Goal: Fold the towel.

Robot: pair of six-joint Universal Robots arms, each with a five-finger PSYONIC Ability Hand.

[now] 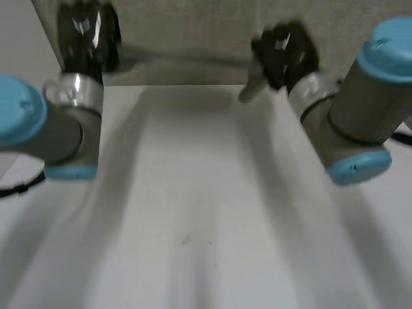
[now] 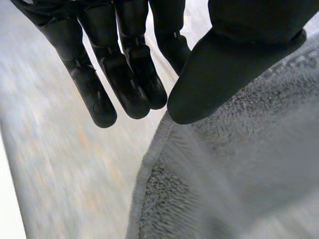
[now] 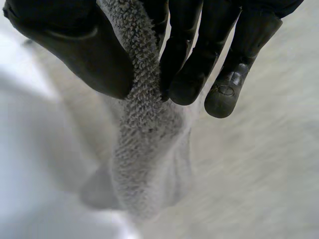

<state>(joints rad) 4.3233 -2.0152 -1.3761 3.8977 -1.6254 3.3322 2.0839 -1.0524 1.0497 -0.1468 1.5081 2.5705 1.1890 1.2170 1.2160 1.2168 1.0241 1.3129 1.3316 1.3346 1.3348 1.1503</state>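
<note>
Two hands held the towel [image 1: 187,32] at the table's [image 1: 193,193] far end. The left hand [image 1: 84,38] pinched an edge under its thumb. The right hand [image 1: 283,55] pinched a bunched fold between thumb and fingers.

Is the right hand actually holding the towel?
Yes, the right hand pinches a fold of the towel between its thumb and fingers.

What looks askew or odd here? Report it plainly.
One thing: where the right hand pinches the towel, the cloth is bunched into a narrow rolled ridge, whereas at the left hand its hemmed edge lies flat under the thumb. No damage or spill shows.
</note>
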